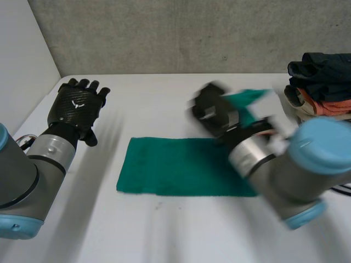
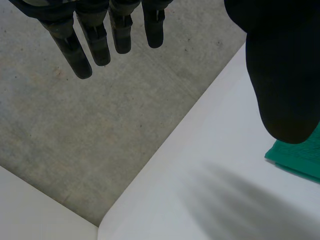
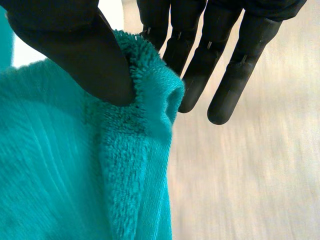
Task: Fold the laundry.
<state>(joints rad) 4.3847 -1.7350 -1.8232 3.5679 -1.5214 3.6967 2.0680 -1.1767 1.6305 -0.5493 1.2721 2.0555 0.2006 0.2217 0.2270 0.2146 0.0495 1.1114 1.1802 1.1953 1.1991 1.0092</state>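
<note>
A green towel (image 1: pixel 175 167) lies flat on the white table (image 1: pixel 164 230) in the head view. My right hand (image 1: pixel 213 111) is above its far right part and pinches the towel's right edge, lifted off the table. In the right wrist view the thumb (image 3: pixel 75 50) presses the green towel (image 3: pixel 75 175) against the fingers (image 3: pixel 165 30). My left hand (image 1: pixel 77 107) hovers over the table at the far left, apart from the towel, fingers straight. In the left wrist view its fingers (image 2: pixel 95 40) are spread, and a corner of the towel (image 2: pixel 297 157) shows beside the thumb.
A pile of folded dark and orange clothes (image 1: pixel 321 82) sits at the far right of the table. A grey wall (image 1: pixel 181 33) runs behind the table's far edge.
</note>
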